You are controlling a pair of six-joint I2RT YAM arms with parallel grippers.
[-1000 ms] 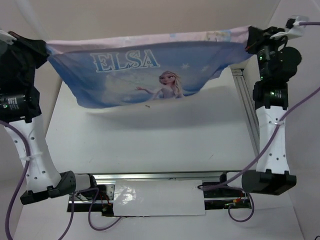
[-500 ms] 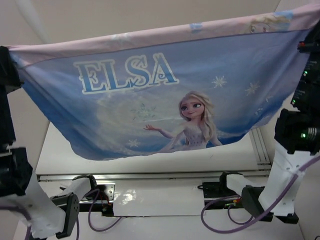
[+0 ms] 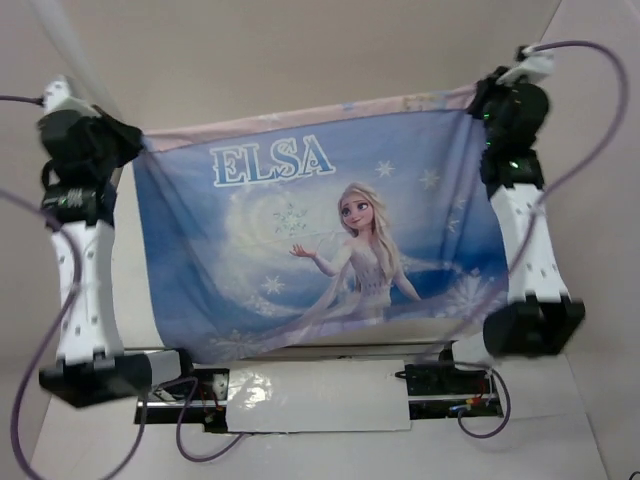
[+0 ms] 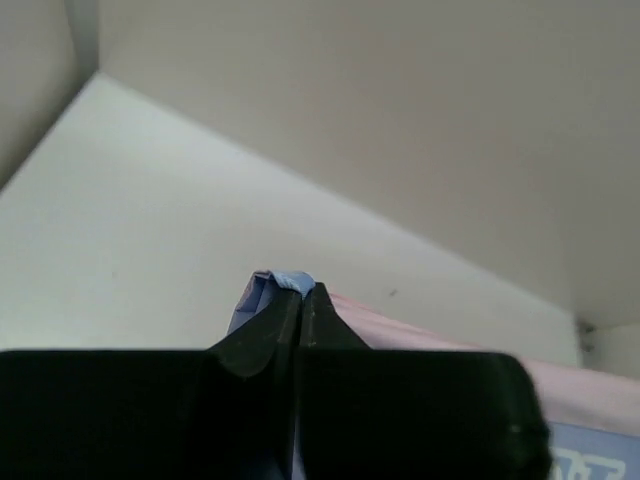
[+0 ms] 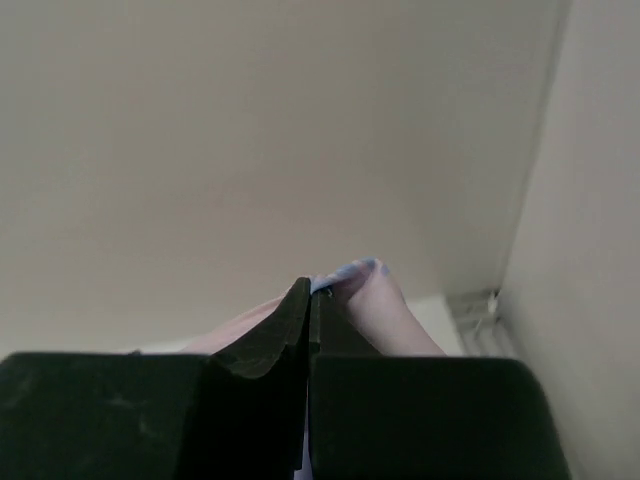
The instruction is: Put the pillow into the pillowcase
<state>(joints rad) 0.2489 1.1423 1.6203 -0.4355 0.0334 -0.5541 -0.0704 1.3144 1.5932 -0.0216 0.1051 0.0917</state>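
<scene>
Both end effectors are clamped fully shut, each on one top corner of the pillowcase [image 3: 300, 250]. In the left wrist view, the left end effector [image 4: 303, 290] has a small blue fold of cloth poking out past its closed tips. In the right wrist view, the right end effector [image 5: 312, 285] pinches a pink and blue tuft the same way.

Starting nearest the arm bases, the lower edge of the pillowcase hangs loose just above the metal rail [image 3: 300, 352]. It droops lowest at its left corner. Further up, the printed blue side faces back toward the bases. A thin pink strip runs along the top edge. That top edge is the long axis. It runs side to side between the left end effector [image 3: 135, 150] and the right end effector [image 3: 480, 100], with its right end somewhat higher.

The pillow is not visible in any view. It does not lie on the surface [image 3: 600, 430] behind the hanging pillowcase, on its far side, as the left wrist view shows that area empty.

The next move depends on where the open end sits, and I cannot tell which edge that is. Since each arm holds one corner, neither is nearer. Any move toward the pillow would probably need both arms working together.
</scene>
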